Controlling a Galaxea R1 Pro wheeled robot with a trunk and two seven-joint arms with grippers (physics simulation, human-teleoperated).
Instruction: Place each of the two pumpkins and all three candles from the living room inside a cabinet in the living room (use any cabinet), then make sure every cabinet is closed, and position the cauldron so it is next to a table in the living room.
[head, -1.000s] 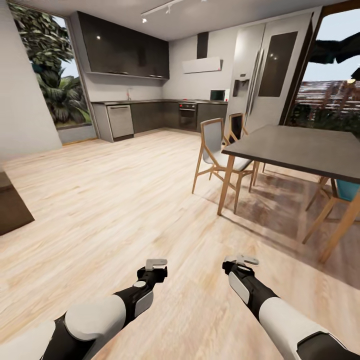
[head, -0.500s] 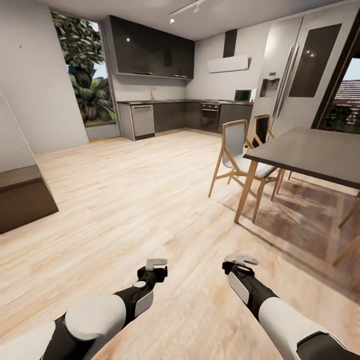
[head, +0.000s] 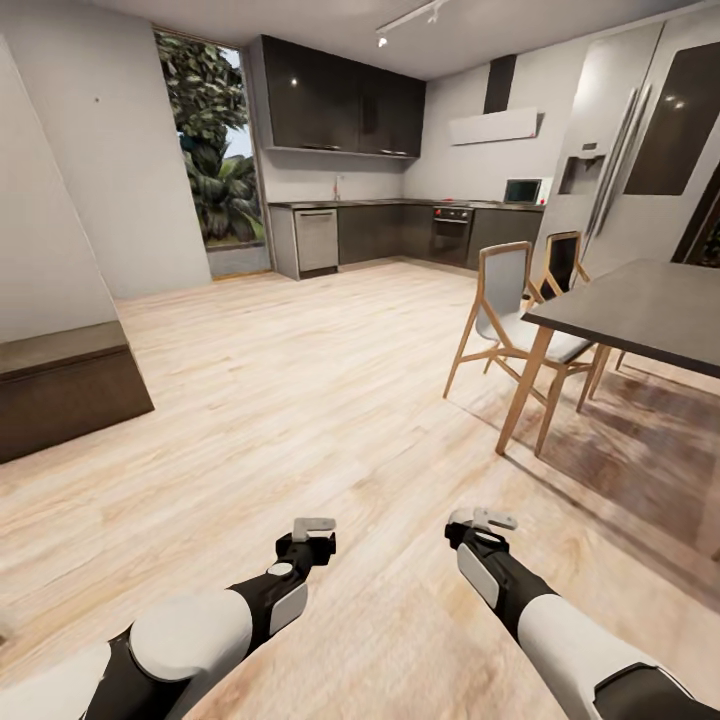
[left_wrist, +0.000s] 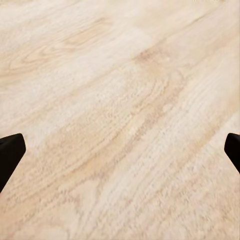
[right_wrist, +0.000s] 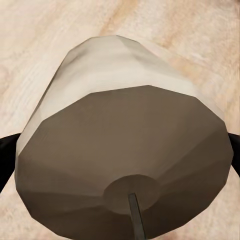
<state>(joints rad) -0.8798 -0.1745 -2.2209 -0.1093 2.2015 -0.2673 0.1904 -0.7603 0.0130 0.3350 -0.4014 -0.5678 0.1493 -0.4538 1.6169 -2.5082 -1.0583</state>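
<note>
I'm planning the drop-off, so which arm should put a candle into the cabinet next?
The right. The right gripper is shut on the candle, while the left gripper is open over the bare wood floor.

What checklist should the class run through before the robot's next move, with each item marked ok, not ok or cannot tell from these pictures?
1. Right gripper holds a candle: ok, the candle sits between its fingers in the right wrist view.
2. Left gripper is free: ok, open over bare wood floor.
3. Cabinet in sight as a target: cannot tell; a low dark-brown unit stands at the left, but its drawers are not visible.
4. Path ahead clear: ok, open floor ahead; the dining table and chairs stand off to the right.
5. Pumpkins, cauldron, other candles located: not ok.
</note>
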